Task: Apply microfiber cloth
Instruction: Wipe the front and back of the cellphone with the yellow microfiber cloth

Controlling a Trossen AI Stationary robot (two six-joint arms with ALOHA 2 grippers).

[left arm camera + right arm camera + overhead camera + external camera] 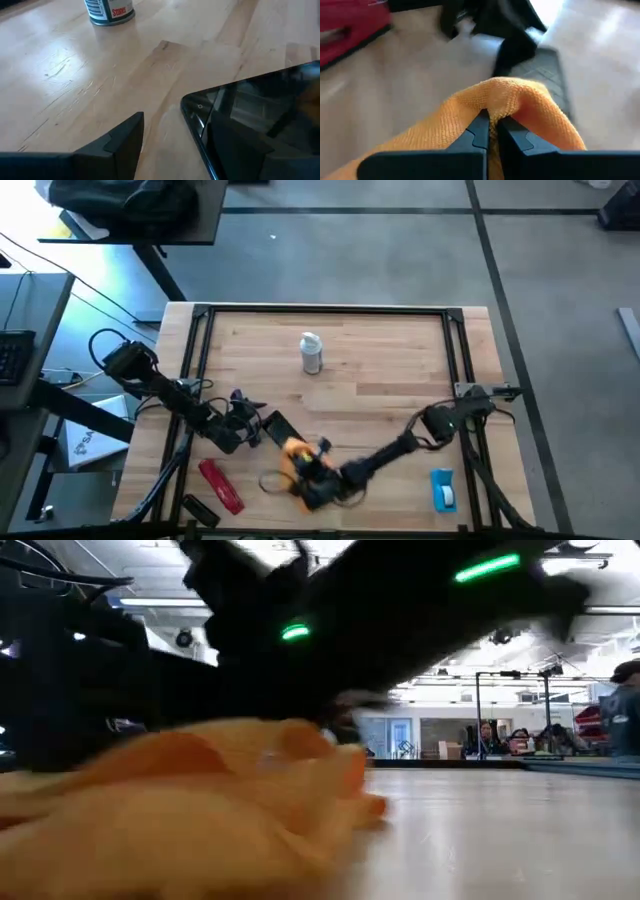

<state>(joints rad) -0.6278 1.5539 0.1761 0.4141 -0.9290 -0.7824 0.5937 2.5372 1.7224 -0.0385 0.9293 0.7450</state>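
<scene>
right gripper (491, 131) jaws pinch the microfiber cloth (520, 107) at the tabletop's (380, 370) six o'clock; left gripper (165, 150) jaws spread; can (107, 10) at twelve reads "Stoner"

Low view: microfiber cloth (190, 810) blurred, cut off at left and bottom edges. Spray can (109, 10) cropped at top. Dark tablet (260, 125) partly out of frame.

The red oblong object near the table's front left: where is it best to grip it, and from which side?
Probably across the narrow middle of the red oblong object, coming from above. It lies flat and slanted, with bare table along both long sides. The left claw is nearest; the right claw is shut on the microfiber cloth.
</scene>
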